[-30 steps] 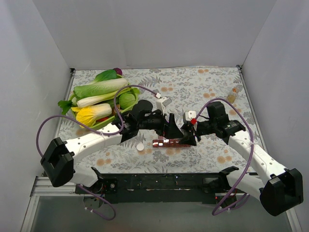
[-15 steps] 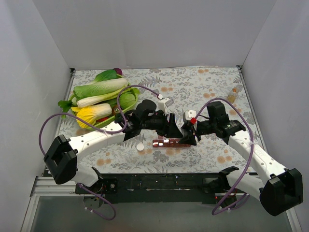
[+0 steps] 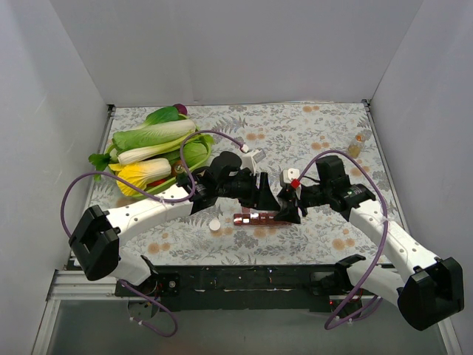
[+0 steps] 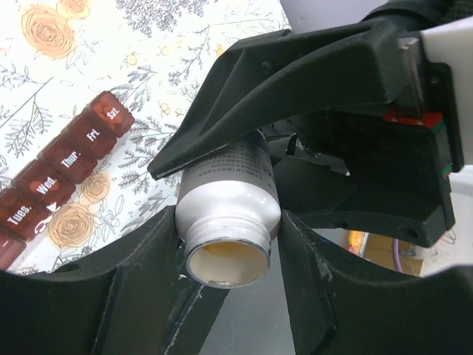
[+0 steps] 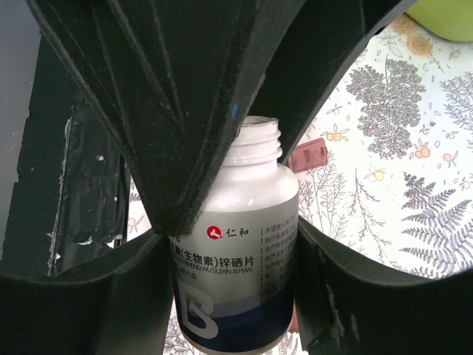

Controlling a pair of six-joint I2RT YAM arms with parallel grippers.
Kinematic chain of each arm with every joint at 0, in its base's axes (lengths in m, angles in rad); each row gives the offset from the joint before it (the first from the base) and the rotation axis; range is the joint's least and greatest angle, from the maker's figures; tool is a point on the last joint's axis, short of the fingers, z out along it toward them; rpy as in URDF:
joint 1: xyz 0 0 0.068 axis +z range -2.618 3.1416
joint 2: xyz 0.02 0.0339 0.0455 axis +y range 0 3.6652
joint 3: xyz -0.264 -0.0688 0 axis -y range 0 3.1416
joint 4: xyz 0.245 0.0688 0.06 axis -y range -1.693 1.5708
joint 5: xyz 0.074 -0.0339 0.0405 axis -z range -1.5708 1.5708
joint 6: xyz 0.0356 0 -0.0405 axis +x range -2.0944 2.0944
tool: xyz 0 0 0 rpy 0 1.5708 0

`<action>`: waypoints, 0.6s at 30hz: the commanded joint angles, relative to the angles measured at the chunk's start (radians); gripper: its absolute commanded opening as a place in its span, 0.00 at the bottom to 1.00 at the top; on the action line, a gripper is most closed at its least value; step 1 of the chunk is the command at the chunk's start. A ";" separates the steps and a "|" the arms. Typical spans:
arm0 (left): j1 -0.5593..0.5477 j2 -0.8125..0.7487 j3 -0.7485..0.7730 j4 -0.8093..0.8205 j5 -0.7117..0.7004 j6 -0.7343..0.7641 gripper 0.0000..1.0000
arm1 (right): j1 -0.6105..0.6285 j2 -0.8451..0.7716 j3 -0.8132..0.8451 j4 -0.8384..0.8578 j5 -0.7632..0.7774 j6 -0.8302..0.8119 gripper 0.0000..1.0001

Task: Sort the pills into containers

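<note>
Jointly held white bottle [image 5: 236,244] well above the containers [image 3: 257,218].
Left gripper [image 4: 229,251] clasps the bottle's uncapped neck and right gripper [image 5: 233,288] its labelled body; the containers lie flat on the table, a white cap [image 3: 214,225] just left of them.

White booth, flowered table

Plain pale panels close in three sides: a back wall [image 3: 236,52], a left wall [image 3: 44,111] and a right wall [image 3: 436,96], meeting in clean corners. A tablecloth [image 3: 295,129] printed with grey ferns and orange blossoms (the pattern runs edge to edge) covers the top. A black rail [image 3: 244,281] lines the near edge, with a dull grey surface [image 3: 244,336] below. The light is soft and even.
</note>
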 commanded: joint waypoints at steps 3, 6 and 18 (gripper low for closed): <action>-0.005 -0.006 0.034 -0.019 -0.042 -0.066 0.00 | -0.001 -0.005 0.008 0.070 -0.007 0.005 0.70; -0.005 -0.006 0.029 -0.016 -0.045 -0.071 0.00 | -0.001 -0.004 0.010 0.073 -0.013 0.014 0.72; 0.011 -0.029 -0.005 0.039 -0.033 -0.118 0.00 | -0.001 -0.004 -0.001 0.088 -0.019 0.033 0.66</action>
